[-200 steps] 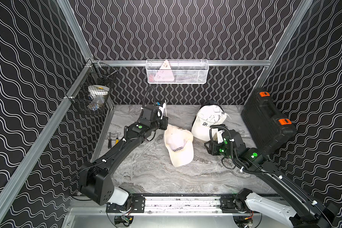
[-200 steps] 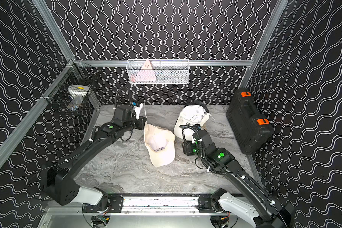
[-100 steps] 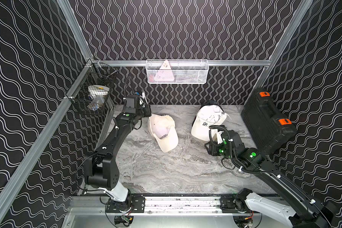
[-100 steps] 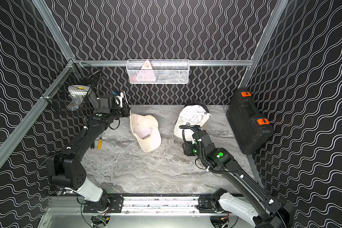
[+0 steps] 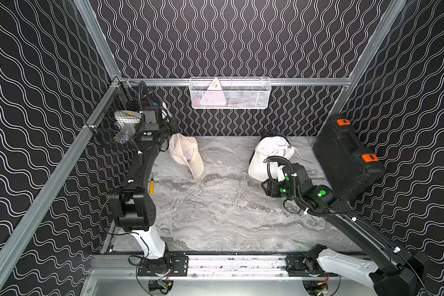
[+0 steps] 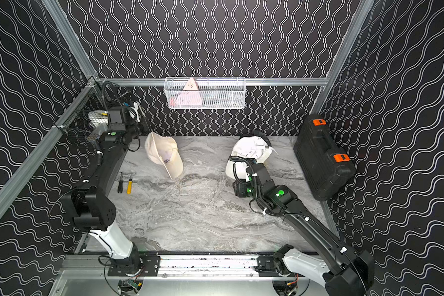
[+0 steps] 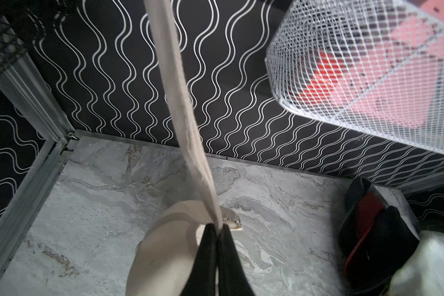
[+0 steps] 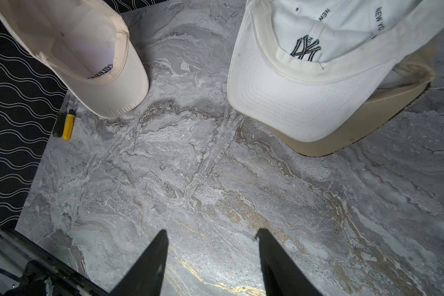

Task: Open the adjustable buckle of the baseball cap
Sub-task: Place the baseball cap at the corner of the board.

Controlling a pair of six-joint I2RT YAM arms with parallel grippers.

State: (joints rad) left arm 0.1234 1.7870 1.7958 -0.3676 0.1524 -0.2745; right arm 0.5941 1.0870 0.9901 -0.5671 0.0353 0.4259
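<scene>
1-handed right now: clamping the left gripper (image 7: 217, 226) fully shut on the cream strap (image 7: 182, 102), just beside the metal buckle (image 7: 232, 221). Dangling the baseball cap (image 5: 186, 153) from that strap near the back left corner, brim tip seemingly touching the table (image 5: 215, 210). Hovering the right gripper (image 8: 210, 235) about half open and empty over bare table, near the white cap (image 8: 292, 97). Judging the step as feeding strap through the buckle: bringing the right gripper across to brace the cap by its rear band, pulling along the strap's own line, not sideways, avoiding merely dragging the whole cap.
</scene>
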